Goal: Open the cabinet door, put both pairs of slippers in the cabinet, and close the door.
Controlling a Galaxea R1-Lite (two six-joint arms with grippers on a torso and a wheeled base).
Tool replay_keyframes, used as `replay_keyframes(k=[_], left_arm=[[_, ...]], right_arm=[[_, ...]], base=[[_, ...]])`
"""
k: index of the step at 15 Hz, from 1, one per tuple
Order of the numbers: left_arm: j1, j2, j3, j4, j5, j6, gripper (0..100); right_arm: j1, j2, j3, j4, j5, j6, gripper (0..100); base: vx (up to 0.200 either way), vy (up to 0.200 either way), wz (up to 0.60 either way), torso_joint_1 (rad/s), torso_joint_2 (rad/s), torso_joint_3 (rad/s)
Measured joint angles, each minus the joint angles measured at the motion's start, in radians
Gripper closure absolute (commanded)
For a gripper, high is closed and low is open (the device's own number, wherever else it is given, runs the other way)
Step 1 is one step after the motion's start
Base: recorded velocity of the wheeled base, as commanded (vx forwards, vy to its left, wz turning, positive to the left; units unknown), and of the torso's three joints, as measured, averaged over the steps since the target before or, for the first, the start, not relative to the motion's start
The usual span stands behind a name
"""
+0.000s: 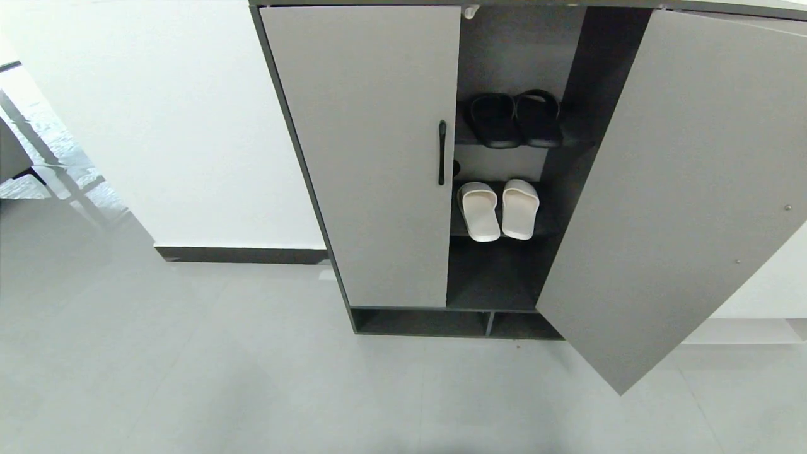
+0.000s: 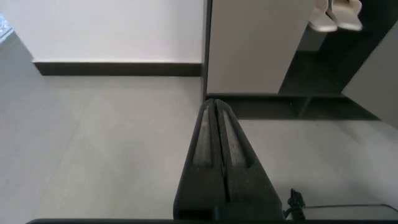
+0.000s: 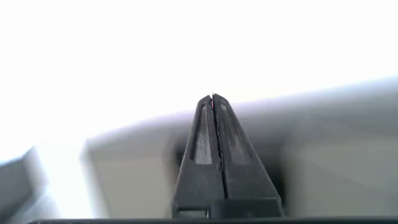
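You've got the cabinet (image 1: 302, 157) straight ahead. Its L door (image 1: 365, 157) is flat shut, black handle (image 1: 442, 153) on the inner edge. The R door (image 1: 681, 189) is swung wide toward you, and its lower free corner juts out over the floor (image 1: 189, 378) on your right side.

Between the L door's edge and the R door's hinge side the opening is narrow and tall. In it, the black slippers (image 1: 514, 120) sit side by side on the upper shelf (image 1: 574, 140), and the white slippers (image 1: 498, 210) sit side by side on the shelf below (image 1: 545, 228), heels near the front lip. Both pairs are touching within the pair. The bottom bay under them is dark. Two low cubbies (image 1: 419, 321) run under the doors.

Open floor lies in front and to the left, bounded by the white wall (image 1: 176, 126) w/ dark baseboard (image 1: 239, 255).

Left gripper (image 2: 215, 104) has its fingers pressed together, holding nothing, and hangs over bare floor short of the cabinet base, w/ the white slippers showing beyond. Right gripper (image 3: 213, 98) is likewise pinched closed & empty; bkgd behind it is too blurred to tell
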Motion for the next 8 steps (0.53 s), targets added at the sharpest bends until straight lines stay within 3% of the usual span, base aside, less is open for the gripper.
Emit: replay_keyframes(k=[3, 8], left_arm=[[-0.001, 0.000, 0.000, 0.001, 0.000, 0.000, 100], [-0.002, 0.000, 0.000, 0.001, 0.000, 0.000, 100]], right_arm=[[-0.222, -0.031, -0.095, 0.023, -0.034, -0.047, 100], [-0.747, 0.026, -0.080, 0.055, -0.097, -0.056, 100]], base=[[0.000, 0.000, 0.00, 0.000, 0.00, 0.000], [0.000, 0.000, 0.00, 0.000, 0.00, 0.000]])
